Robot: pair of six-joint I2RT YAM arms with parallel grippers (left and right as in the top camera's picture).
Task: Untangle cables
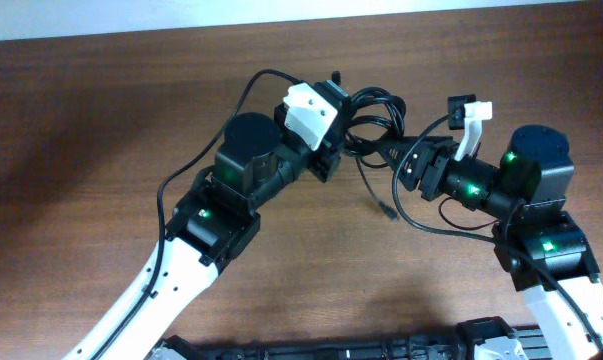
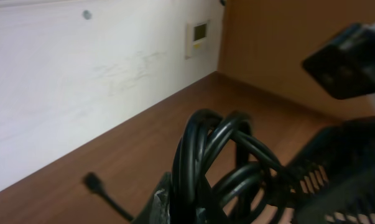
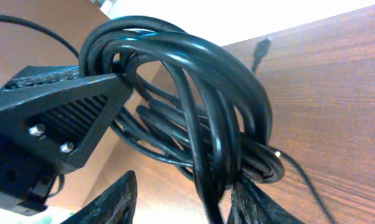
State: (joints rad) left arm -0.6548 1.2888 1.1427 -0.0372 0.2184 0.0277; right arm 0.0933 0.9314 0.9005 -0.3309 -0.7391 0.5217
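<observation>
Glossy black cables [image 3: 193, 68] above a brown wood-grain counter [image 1: 81, 150]. Black and white arms [image 1: 196, 225] carry small green lights [image 1: 473, 190]. White wall [image 2: 63, 93] far behind.

Brown wood-grain table [image 1: 81, 120] fills the overhead view, bounded at 12 o'clock by a pale strip [image 1: 401, 8] and overlapped at 6 o'clock by a dark framed structure [image 1: 361, 348]. In the left wrist view a white wall [image 2: 63, 81] spans 9 to 12 o'clock, bearing a small round fastener [image 2: 86, 14] at 11 o'clock and a pale rectangular wall panel [image 2: 198, 32] at 12 o'clock. A tan surface [image 2: 274, 43] stands at 1 o'clock.
</observation>
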